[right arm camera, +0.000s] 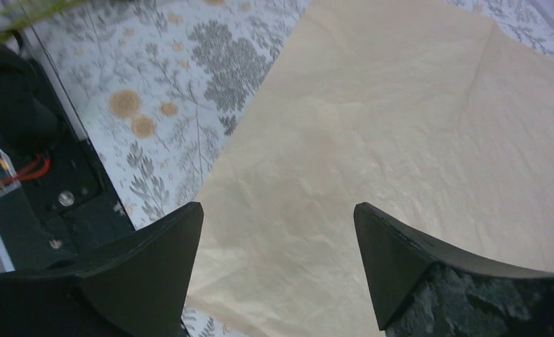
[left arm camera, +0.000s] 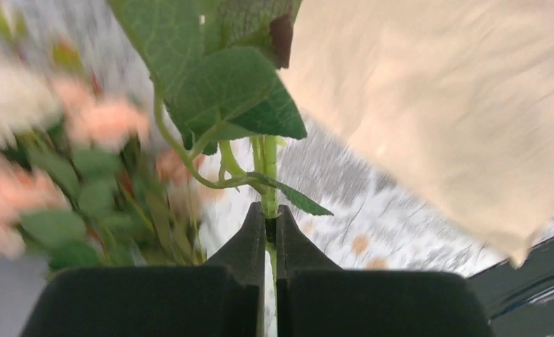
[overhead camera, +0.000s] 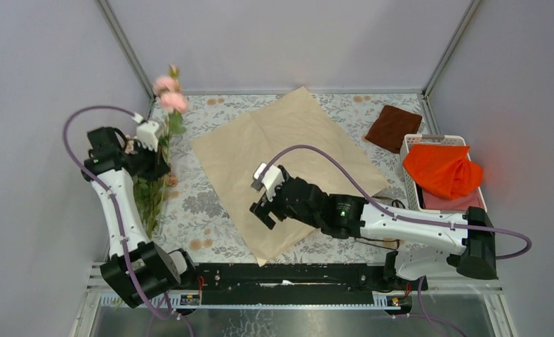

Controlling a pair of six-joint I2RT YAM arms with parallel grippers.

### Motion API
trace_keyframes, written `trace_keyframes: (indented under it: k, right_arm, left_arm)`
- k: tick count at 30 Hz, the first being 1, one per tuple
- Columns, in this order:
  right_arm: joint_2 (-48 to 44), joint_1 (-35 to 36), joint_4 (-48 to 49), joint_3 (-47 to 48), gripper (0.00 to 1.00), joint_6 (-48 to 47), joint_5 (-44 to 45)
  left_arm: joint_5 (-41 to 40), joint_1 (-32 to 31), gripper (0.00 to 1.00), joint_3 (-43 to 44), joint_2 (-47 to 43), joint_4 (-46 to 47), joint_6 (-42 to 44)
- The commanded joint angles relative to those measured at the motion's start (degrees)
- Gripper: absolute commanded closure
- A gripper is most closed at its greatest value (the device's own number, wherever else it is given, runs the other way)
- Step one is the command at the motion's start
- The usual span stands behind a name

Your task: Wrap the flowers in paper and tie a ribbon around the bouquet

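1. Now, the left gripper (left arm camera: 270, 214) is closed tight on one thin green stem (left arm camera: 269, 175) of the flowers (overhead camera: 170, 95). In the left wrist view its two black fingers meet around the stem with almost no gap.
2. Just above the grip, broad green leaves (left arm camera: 225, 91) spread out. The pink and cream blooms are on the left of that view, blurred.
3. From the top view, the flowers are at the left side of the table (overhead camera: 203, 203), beside the paper and not touching it. The blooms point to the far wall and the long stems (overhead camera: 149, 200) run toward the near edge, alongside the left arm. Whether the bunch rests on the table or is lifted, I cannot tell.
4. The paper (overhead camera: 288, 168) lies flat in the middle of the table, turned like a diamond, with its tan side up and some soft creases. One corner reaches nearly the far edge and the opposite one reaches the black rail at the near side.
5. The right gripper (right arm camera: 277, 210) is wide open and holds nothing. It hangs over the near-left part of the paper. Between its fingers only the sheet and a bit of the flowered table top are seen.
6. At the far right, a dark brown folded cloth (overhead camera: 393, 126) lies near the paper's far-right edge, apart from it. Next to it a white basket (overhead camera: 435, 137) holds a bright orange cloth (overhead camera: 442, 168).
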Motion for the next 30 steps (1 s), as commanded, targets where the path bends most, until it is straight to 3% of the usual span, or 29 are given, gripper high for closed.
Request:
trace_keyframes:
  k: [1,3,4,7,9,12,16,18,22,23,24,25,26,29,30]
  right_arm:
    - [2.7,-4.5,9.4,6.2,0.1,8.5,-8.3]
    - [6.0,-6.5,16.9,8.0,0.07,11.8,-13.2]
    - [7.9,-6.7,19.6,9.9,0.06,12.7,-14.5]
    - [15.6,-6.7,22.2,18.7,0.02,14.6,-16.9]
    - [20.7,-6.9,22.0,24.3,0.0,15.6,-16.1]
    - [26.4,-7.8,18.9,31.1,0.0,18.6,-12.5]
    - [30.0,-8.4,15.2,35.3,0.07,19.9,-4.0]
    - [30.0,-9.2,15.7,34.4,0.21,21.2,-2.6]
    - [28.7,-10.3,19.0,30.3,0.94,23.2,-3.9]
    - [28.2,-10.7,19.1,29.1,1.0,23.9,-3.9]
    - [27.5,-11.4,19.0,27.9,1.0,25.0,-4.4]
    - [26.7,-12.7,18.8,26.0,1.0,27.1,-5.0]
    - [25.5,-14.2,18.8,23.5,1.0,29.7,-5.4]
    - [21.0,-18.4,19.1,13.4,1.0,37.1,-4.8]
    - [19.8,-19.4,18.3,10.5,1.0,38.1,-4.0]
  left_arm:
    - [28.5,0.3,1.0,12.0,0.1,-2.7,-13.2]
    - [39.5,-1.0,1.0,12.3,0.1,5.8,-25.3]
    - [40.9,-2.8,1.0,11.3,-0.6,13.1,-34.3]
    - [36.4,-8.9,1.0,6.5,-4.9,35.2,-55.2]
    - [33.9,-12.7,1.0,4.8,-7.0,42.0,-60.8]
    - [34.8,-15.6,1.0,5.1,-6.1,45.2,-66.9]
    - [35.5,-17.4,1.0,4.4,-6.4,46.0,-67.9]
    - [36.0,-17.6,1.0,3.9,-6.3,46.0,-68.2]
    - [34.7,-18.1,1.0,3.1,-5.8,45.2,-66.7]
    - [33.4,-18.4,1.0,3.4,-5.6,43.4,-65.1]
    - [31.4,-18.7,0.9,4.1,-5.2,40.9,-62.4]
    - [28.8,-19.0,0.36,5.2,-4.6,36.2,-58.6]
    - [26.0,-19.3,0.06,6.5,-3.8,31.6,-52.6]
    - [11.1,-19.4,0.01,9.1,-1.4,18.8,-33.2]
    - [2.8,-19.5,0.01,9.2,-0.7,16.4,-28.9]
